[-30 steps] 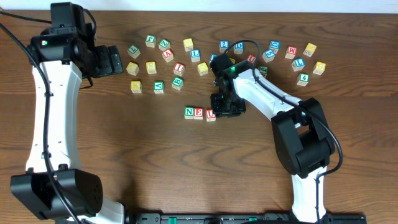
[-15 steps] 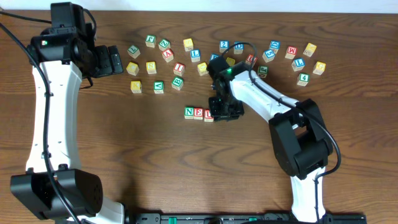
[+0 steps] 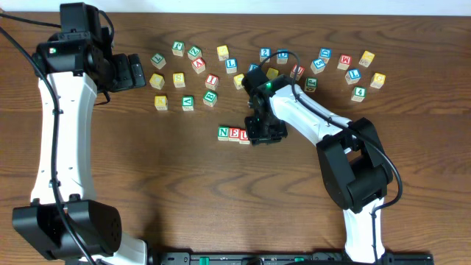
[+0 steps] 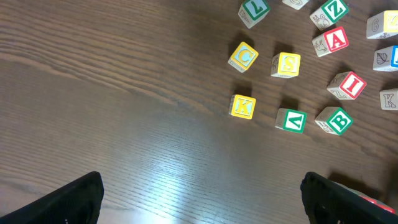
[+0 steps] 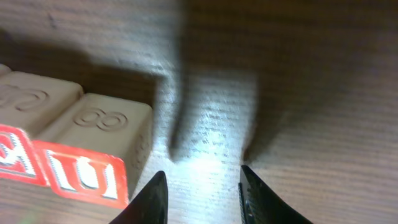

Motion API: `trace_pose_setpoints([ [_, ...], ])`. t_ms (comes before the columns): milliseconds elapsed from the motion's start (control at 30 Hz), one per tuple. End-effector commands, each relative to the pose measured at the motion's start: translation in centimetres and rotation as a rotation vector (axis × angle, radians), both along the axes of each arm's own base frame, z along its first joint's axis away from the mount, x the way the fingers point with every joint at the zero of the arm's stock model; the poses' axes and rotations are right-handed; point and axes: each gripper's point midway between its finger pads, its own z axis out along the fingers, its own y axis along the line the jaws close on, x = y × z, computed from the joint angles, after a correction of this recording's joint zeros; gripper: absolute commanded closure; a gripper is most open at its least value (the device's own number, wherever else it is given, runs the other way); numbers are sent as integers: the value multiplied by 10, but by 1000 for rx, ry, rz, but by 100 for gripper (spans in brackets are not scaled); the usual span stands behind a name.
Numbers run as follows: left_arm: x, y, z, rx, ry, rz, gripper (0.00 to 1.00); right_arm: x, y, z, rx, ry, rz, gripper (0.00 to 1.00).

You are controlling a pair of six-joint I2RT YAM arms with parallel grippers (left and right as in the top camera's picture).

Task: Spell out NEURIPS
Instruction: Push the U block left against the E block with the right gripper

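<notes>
Now the N-E-U row [image 3: 234,134] lies set, right fingers [image 5: 152,199] narrow and empty just right of U [image 5: 87,177], left fingers [image 4: 74,199] wide — loose cubes [image 3: 213,81] beyond U look light, hard, slick-sided — pinch opposite flat faces squarely.

Scattered cubes [image 3: 211,81] far side; near table [image 3: 184,199] open

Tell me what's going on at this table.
Two robot arms are spelling NEURIPS with letter cubes. A row reading N, E, U lies near the middle of the table. The right claw sits low just beside the U, jaws apart with nothing between them. The left claw hangs wide open and empty near the scattered cubes at the far side, where the other letters lie.
</notes>
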Motion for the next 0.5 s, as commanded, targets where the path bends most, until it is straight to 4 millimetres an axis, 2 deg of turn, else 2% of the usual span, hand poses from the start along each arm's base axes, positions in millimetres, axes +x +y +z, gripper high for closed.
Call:
trace_pose_setpoints([
  [0, -1, 4, 7, 18, -14, -3, 0, -3, 4, 14, 12, -7, 11, 73],
  [167, -1, 4, 7, 18, -14, -3, 0, -17, 9, 14, -1, 18, 73, 99],
  [267, -1, 4, 7, 18, -14, -3, 0, -23, 19, 14, 6, 8, 137, 99],
  [467, -1, 4, 7, 18, -14, -3, 0, -22, 35, 14, 21, -39, 184, 99],
])
